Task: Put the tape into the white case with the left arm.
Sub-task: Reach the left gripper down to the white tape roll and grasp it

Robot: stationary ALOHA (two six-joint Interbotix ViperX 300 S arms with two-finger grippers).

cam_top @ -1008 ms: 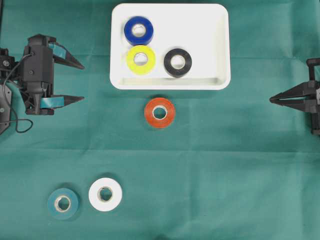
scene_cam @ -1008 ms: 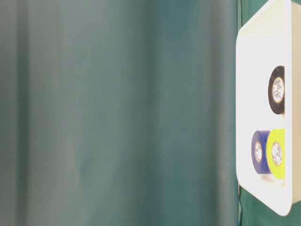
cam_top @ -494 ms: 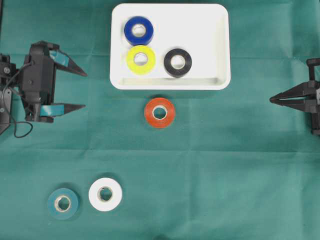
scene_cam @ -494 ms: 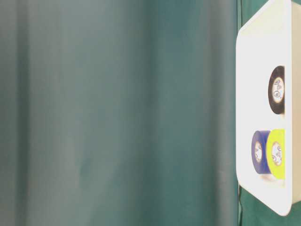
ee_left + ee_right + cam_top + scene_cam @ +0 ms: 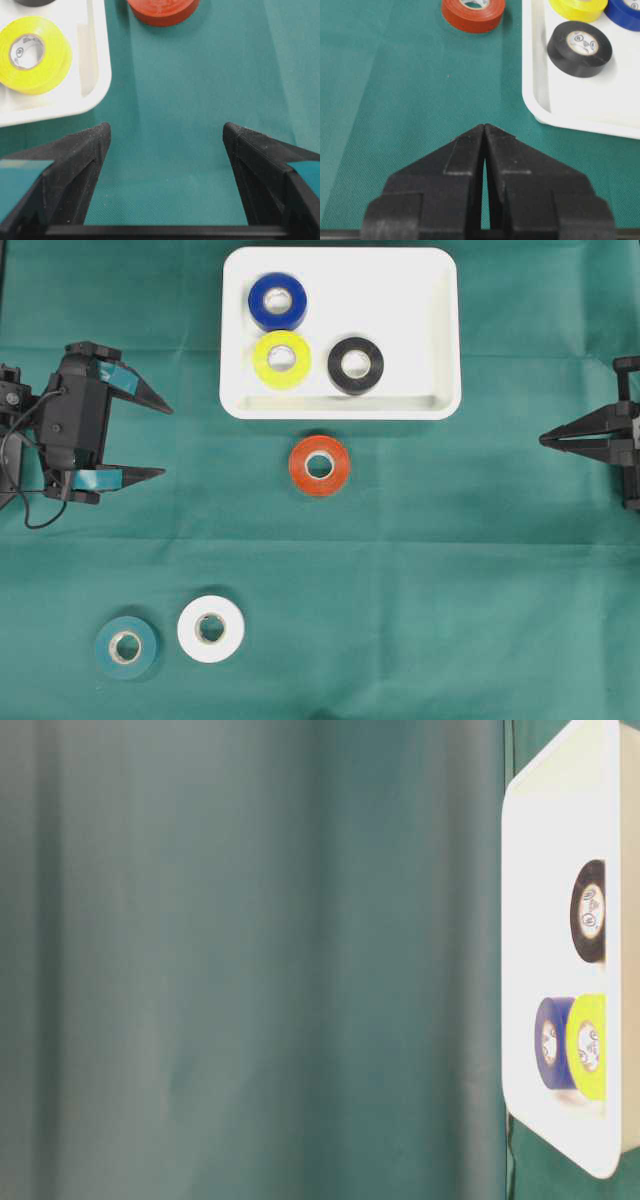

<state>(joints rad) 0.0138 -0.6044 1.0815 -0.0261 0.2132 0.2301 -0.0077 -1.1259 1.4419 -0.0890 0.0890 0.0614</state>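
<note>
The white case (image 5: 430, 300) sits at the top middle of the green cloth and holds a blue tape (image 5: 277, 301), a yellow tape (image 5: 282, 359) and a black tape (image 5: 355, 365). An orange tape (image 5: 320, 465) lies on the cloth just below the case. A white tape (image 5: 211, 628) and a teal tape (image 5: 126, 646) lie at the lower left. My left gripper (image 5: 166, 440) is at the far left, open and empty, its tips pointing right. In the left wrist view the left gripper (image 5: 166, 134) faces the orange tape (image 5: 162, 10) and the case's corner (image 5: 95, 75). My right gripper (image 5: 543, 439) is shut at the right edge.
Green cloth covers the table. The table-level view shows mostly a dark green curtain, with the case (image 5: 530, 870) at its right side. In the right wrist view the shut right gripper (image 5: 484, 126) faces the orange tape (image 5: 472, 15) and the case's rim (image 5: 532, 75).
My left gripper has shifted down the overhead view, toward the near side, still wide open. The tapes and the right arm have not moved.
</note>
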